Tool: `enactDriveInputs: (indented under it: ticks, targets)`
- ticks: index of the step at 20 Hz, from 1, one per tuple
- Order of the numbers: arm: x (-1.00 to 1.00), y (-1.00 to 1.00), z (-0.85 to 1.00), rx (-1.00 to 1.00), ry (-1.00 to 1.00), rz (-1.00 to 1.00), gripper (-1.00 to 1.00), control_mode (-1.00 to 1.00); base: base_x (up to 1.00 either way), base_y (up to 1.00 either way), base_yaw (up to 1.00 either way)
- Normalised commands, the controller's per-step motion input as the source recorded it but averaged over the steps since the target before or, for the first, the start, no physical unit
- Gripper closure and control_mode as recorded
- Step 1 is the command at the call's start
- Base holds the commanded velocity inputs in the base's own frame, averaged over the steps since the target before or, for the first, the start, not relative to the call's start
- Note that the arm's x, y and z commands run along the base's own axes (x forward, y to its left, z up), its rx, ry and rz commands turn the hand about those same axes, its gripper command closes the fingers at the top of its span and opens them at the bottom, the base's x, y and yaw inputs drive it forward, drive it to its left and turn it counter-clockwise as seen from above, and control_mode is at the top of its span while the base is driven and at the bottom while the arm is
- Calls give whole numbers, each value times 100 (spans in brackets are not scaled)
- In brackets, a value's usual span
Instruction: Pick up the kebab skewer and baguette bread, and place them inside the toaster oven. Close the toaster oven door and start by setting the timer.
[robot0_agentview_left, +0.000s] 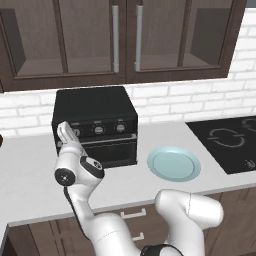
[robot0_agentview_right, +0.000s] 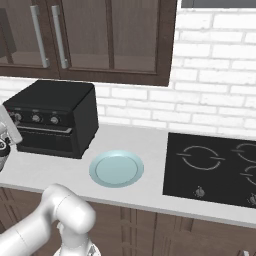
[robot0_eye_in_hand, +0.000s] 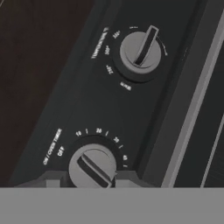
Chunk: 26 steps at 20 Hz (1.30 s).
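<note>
The black toaster oven (robot0_agentview_left: 95, 107) (robot0_agentview_right: 55, 105) stands on the counter against the brick wall. Its door (robot0_agentview_left: 107, 151) (robot0_agentview_right: 47, 140) is up and closed. My gripper (robot0_agentview_left: 73, 134) (robot0_eye_in_hand: 92, 181) is pressed against the left end of the knob panel. In the hand view its two finger tips sit tight on either side of the silver timer knob (robot0_eye_in_hand: 92, 168), whose bar points diagonally between OFF and 10. The temperature knob (robot0_eye_in_hand: 141, 51) lies beyond it. The kebab skewer and the baguette bread are hidden.
A pale blue plate (robot0_agentview_left: 174, 164) (robot0_agentview_right: 116, 168) lies on the white counter right of the oven. A black cooktop (robot0_agentview_left: 230, 140) (robot0_agentview_right: 215, 167) is set in farther right. Dark wall cabinets (robot0_agentview_left: 125, 35) hang above.
</note>
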Motion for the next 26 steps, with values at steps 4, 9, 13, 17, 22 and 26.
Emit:
enactDriveInputs:
  ticks: [4,9,13,17,22,26]
  targets:
    - [2,-61,1,1,-2,0,100,-100,0,0,0]
    - [10,-48,8,0,-4,1,100,-100,0,0,0]
    - [37,-12,3,0,-3,7,100,-100,0,0,0]
    - [60,-6,1,3,0,8,100,-100,0,0,0]
    - [52,-31,0,7,-2,13,100,-100,0,0,0]
    - [26,-40,0,5,-4,15,100,-100,0,0,0]
